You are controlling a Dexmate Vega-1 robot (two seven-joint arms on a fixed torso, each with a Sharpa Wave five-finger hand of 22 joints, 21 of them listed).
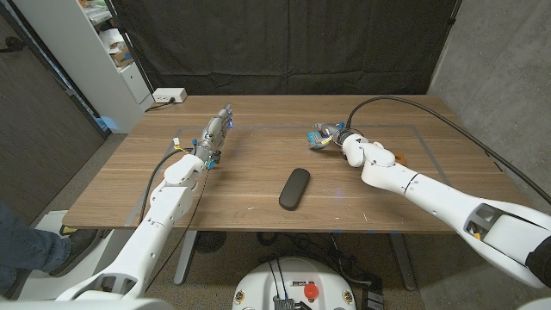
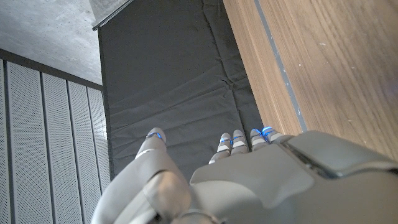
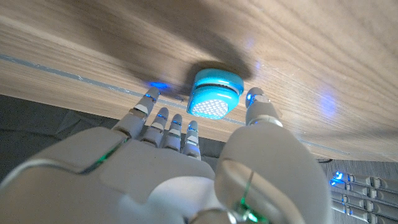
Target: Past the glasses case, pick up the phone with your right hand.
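The desk (image 1: 258, 185) is seen from above by the head camera, with both arms entering from the bottom corners. From the left wrist, the view runs along the left hand (image 2: 249, 180) toward the desk edge and a black curtain (image 2: 168, 81). From the right wrist, the right hand (image 3: 186, 168) is seen close to the wood. The desk surface is shared by all three views.

The wooden worktop (image 1: 258, 176) carries a thin taped line (image 1: 258, 127) that marks out a rectangle on its surface. A black curtain (image 1: 284, 47) hangs behind its far edge. A white power strip (image 1: 169, 96) sits at the far corner beyond the left hand, and a white shelf unit (image 1: 90, 47) stands past that. A person's leg in jeans (image 1: 26, 241) shows on the floor outside the left arm.
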